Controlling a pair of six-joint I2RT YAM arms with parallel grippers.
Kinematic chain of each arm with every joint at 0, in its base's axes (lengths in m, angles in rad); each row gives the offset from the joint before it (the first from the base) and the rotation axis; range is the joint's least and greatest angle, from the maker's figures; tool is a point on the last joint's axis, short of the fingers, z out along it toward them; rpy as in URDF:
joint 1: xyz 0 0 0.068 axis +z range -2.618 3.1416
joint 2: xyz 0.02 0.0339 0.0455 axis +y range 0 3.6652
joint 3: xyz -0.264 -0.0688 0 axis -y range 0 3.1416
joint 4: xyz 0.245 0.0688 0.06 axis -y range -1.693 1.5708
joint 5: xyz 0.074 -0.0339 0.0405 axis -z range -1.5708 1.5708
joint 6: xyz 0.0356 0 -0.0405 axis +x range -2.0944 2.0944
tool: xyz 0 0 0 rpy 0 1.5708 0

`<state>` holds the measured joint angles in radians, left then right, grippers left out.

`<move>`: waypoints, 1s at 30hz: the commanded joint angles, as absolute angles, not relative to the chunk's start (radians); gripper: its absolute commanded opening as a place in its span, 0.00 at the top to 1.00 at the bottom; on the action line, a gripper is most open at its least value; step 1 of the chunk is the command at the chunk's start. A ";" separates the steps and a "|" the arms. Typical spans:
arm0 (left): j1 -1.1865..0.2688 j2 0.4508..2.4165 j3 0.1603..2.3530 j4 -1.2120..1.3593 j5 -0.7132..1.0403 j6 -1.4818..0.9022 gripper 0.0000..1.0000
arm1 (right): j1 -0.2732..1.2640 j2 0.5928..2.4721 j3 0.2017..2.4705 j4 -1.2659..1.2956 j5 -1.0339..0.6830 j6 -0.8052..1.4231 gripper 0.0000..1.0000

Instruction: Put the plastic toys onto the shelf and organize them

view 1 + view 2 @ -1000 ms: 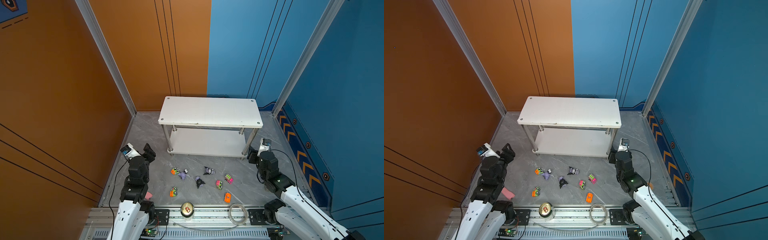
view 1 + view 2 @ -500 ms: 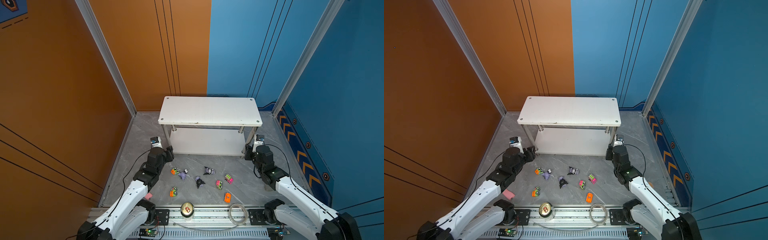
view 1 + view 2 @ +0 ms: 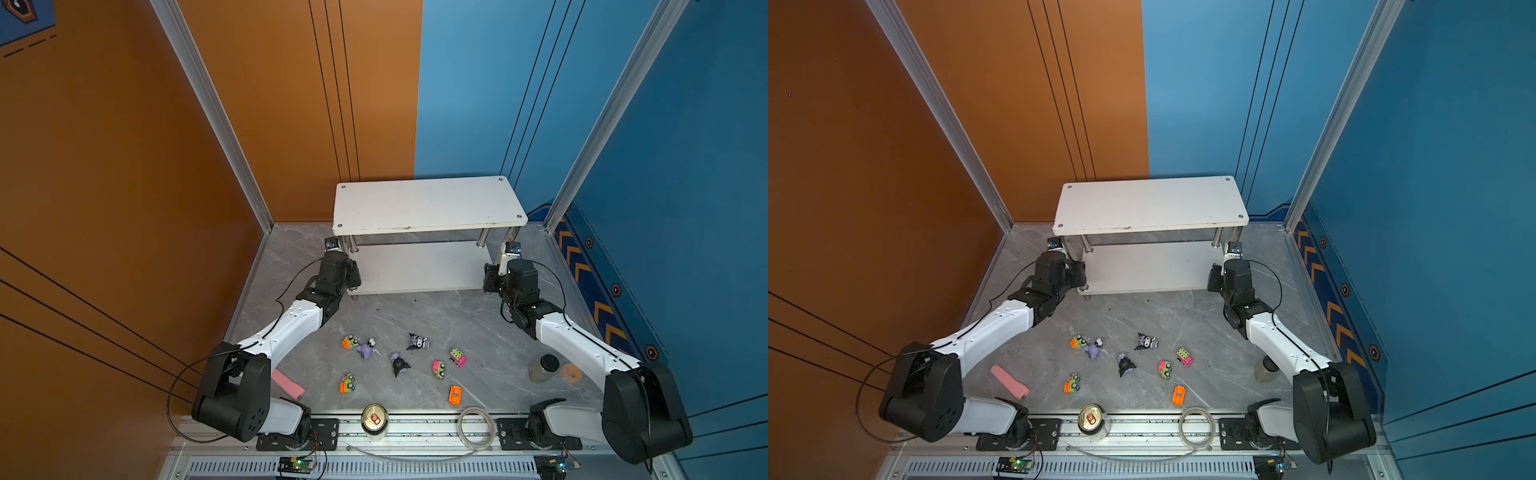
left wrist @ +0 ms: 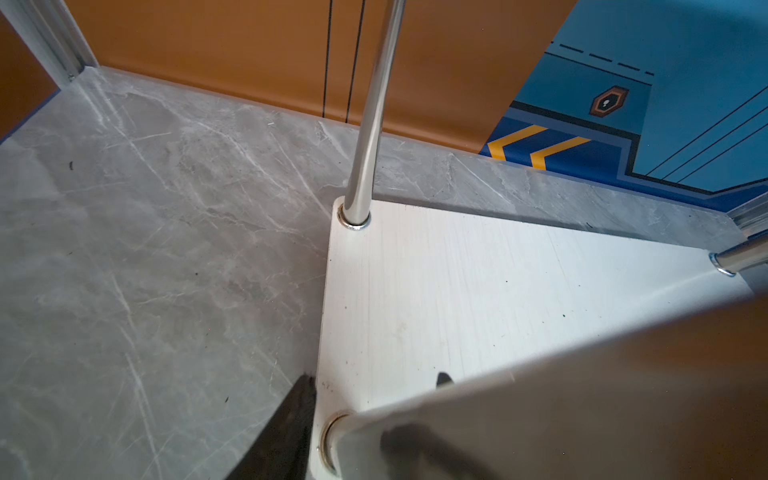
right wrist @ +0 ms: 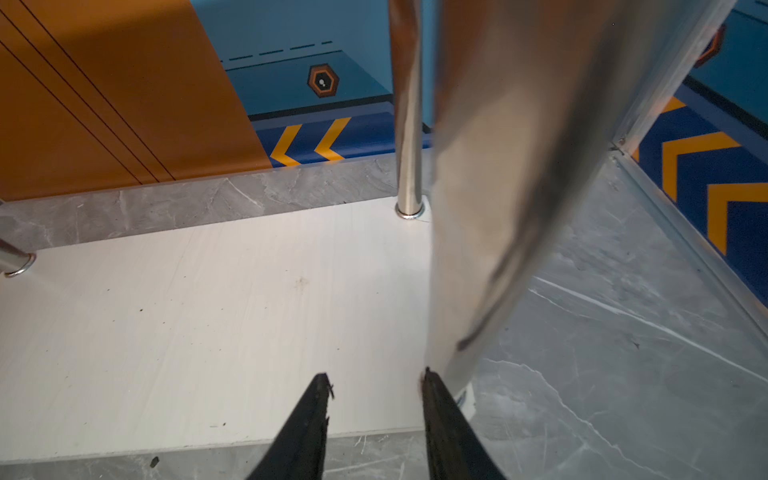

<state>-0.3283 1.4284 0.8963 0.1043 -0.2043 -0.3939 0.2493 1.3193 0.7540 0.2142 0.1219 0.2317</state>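
**Both arms at the shelf legs, toys not yet touched**

Both arms have swung in from the sides of the frame over the last second. They now reach up to the shelf (image 3: 428,205), which stands at upper centre in both top views with both white tiers bare.

The left gripper (image 3: 354,278) sits at the lower tier's near-left corner. In the left wrist view its fingers (image 4: 297,399) straddle the chrome leg (image 4: 561,395). Whether they already pinch the leg I cannot tell.

The right gripper (image 3: 490,282) is at the near-right corner. In the right wrist view its jaws stand apart with only white board between them. One finger (image 5: 436,399) lies against the right leg (image 5: 519,187), not around it.

The can (image 3: 374,419) stands on the rail at bottom centre.

All eight toys (image 3: 399,364), five cars and three figurines, lie scattered on the grey floor (image 3: 415,316) at lower centre. They are well apart from both grippers, so none is shelved yet.

Likely risks from here:
- If the shelf is to be dragged, uneven pulls could skew or tip it.
- Smooth chrome may slip out of a partial pinch.
- The right finger, being beside its leg, could shove the leg away when the jaws close.
- A shelf slid down-frame could plough into the toys and knock the figurines over.
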 commanded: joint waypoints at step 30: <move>-0.352 0.927 0.614 -0.075 -0.219 -0.435 0.20 | 0.748 1.142 0.796 -0.406 0.105 0.019 0.16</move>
<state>-0.3424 0.9722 0.6403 -0.0242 -0.2008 -0.4004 0.6834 1.0355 0.7261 -0.2417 0.1753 0.0990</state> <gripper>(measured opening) 0.791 0.840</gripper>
